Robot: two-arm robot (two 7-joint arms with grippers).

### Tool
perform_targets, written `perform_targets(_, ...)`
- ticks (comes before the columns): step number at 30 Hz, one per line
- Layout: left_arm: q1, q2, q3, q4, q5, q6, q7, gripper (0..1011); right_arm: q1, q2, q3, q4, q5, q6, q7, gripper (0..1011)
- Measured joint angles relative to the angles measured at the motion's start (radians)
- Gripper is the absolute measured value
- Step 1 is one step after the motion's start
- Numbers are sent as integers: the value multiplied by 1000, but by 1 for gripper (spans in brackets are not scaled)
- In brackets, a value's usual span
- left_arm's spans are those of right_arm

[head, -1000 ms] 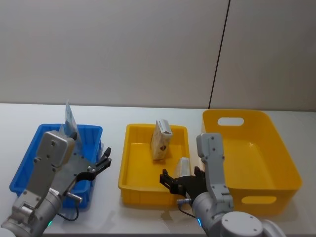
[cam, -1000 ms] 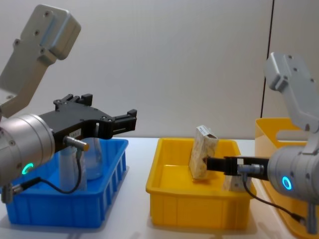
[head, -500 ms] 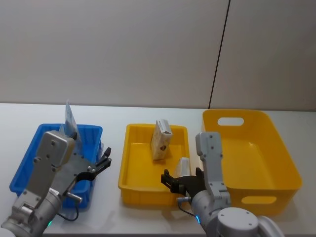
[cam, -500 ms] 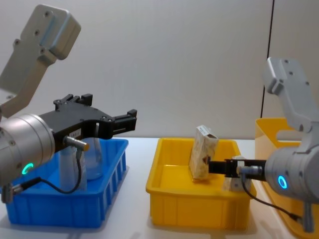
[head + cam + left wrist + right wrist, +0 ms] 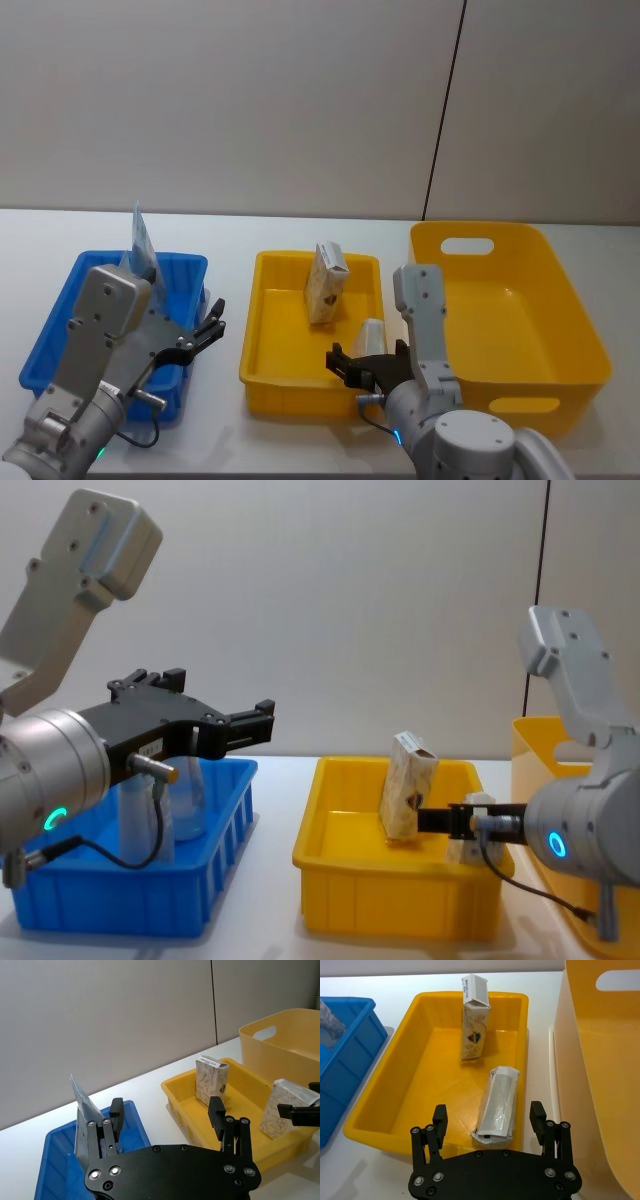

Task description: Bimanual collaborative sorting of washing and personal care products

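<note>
A beige printed carton [image 5: 326, 283] stands upright at the back of the small yellow tray [image 5: 290, 395], and a whitish-grey pack [image 5: 371, 337] leans by the tray's right wall. My right gripper [image 5: 488, 1109] is open at the tray's front, one finger on either side of the pack's [image 5: 497, 1102] near end without gripping it. A pale-blue tube [image 5: 141, 240] and a clear bottle [image 5: 188, 798] stand in the blue tray [image 5: 50, 340]. My left gripper [image 5: 213, 325] hangs open, holding nothing, at the blue tray's right edge.
A large yellow bin [image 5: 530, 300] with handle cut-outs stands right of the small yellow tray, close to my right arm. The white table runs back to a grey wall. A narrow strip of table separates the blue tray and the yellow tray.
My right arm has shifted slightly to the left, its gripper still open around the pack. The left arm and all products have stayed in place.
</note>
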Motion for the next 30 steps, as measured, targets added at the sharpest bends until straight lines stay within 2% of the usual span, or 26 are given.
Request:
perform_targets(11,0,0,0,0,0,0,0,1001,23,-10,13,38,-3,-1,6,978)
perform_targets(19,0,0,0,0,0,0,0,1001,36,-15,20,58,-7,-6,14,764)
perform_targets(20,0,0,0,0,0,0,0,1001,39,-15,22,62,-8,-6,16,705)
perform_targets(24,0,0,0,0,0,0,0,1001,43,-17,24,67,-9,-7,18,611)
perform_targets(30,0,0,0,0,0,0,0,1001,49,-20,27,75,-12,-8,24,405)
